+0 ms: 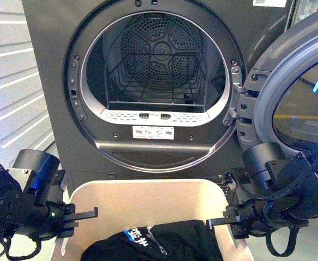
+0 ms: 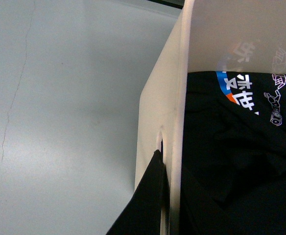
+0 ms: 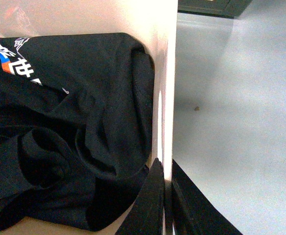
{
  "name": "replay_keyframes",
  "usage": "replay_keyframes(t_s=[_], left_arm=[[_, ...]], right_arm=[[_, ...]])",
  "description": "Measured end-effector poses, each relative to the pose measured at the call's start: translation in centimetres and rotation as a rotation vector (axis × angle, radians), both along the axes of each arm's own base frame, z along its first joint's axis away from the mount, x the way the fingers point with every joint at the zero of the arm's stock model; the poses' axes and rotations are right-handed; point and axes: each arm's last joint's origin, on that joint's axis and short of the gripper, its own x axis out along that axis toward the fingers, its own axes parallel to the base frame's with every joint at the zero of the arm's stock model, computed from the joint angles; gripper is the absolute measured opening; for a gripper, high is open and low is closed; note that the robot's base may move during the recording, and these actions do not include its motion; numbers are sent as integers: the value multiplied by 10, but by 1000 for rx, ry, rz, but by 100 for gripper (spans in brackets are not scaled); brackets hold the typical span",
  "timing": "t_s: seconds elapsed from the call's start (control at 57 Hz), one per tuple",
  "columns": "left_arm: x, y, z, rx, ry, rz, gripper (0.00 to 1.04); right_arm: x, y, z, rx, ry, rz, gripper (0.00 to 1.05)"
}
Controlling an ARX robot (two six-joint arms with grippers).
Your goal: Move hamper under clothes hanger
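My right gripper (image 3: 166, 169) is clenched on a side wall of the beige rectangular plastic hamper (image 3: 133, 17). One black finger (image 3: 150, 205) lies inside against the cloth and the other outside, with the thin pale wall pinched between them. My left gripper (image 2: 160, 159) bites the opposite wall the same way: a sliver of pale plastic shows between its dark fingers (image 2: 143, 210), right by a narrow slot in the wall.

Just inside both pairs of jaws lies a crumpled black garment (image 3: 84, 122) with white, blue and orange print; it presses against the wall on the right gripper's side. Outside each pair of jaws is bare pale grey floor (image 2: 59, 122).

The hamper sits between my two grippers. Beyond them, away from me, it stands close in front of a tall dark grey dryer (image 1: 55, 81), below its round opening. The dryer's round glass door (image 1: 289, 92) hangs open beyond the right gripper. A dark wire rack (image 1: 153, 87) sits inside the perforated drum.
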Motion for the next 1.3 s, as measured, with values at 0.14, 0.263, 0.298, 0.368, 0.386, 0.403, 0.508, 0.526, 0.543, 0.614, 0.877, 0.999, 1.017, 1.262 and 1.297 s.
replay_keyframes(t_s=[0.14,0.263,0.298,0.368,0.386,0.403,0.508,0.526,0.543,0.614,0.877,0.999,1.017,1.262,1.297], left_arm=[[0,0,0,5,1,4,4],[0,1,0,11,1,8,4],[0,1,0,11,1,9,4],[0,1,0,11,1,8,4],[0,1,0,11,1,8,4],[0,1,0,11,1,8,4],[0,1,0,13,1,7,4],[0,1,0,13,1,7,4],[0,1,0,13,1,7,4],[0,1,0,13,1,6,4],[0,1,0,13,1,6,4],[0,1,0,13,1,6,4],[0,1,0,13,1,6,4],[0,1,0,13,1,6,4],[0,1,0,13,1,6,4]], right_arm=[[0,0,3,0,-6,2,3],[0,0,3,3,-5,4,3],[0,0,3,4,-5,4,3],[0,0,3,3,-5,4,3],[0,0,3,3,-5,4,3],[0,0,3,3,-5,4,3],[0,0,3,3,-5,5,3],[0,0,3,3,-5,5,3],[0,0,3,2,-6,6,3],[0,0,3,1,-6,6,3],[0,0,3,1,-6,7,3],[0,-1,3,1,-6,6,3],[0,0,3,1,-6,7,3],[0,0,3,1,-6,7,3],[0,-1,3,1,-6,7,3]])
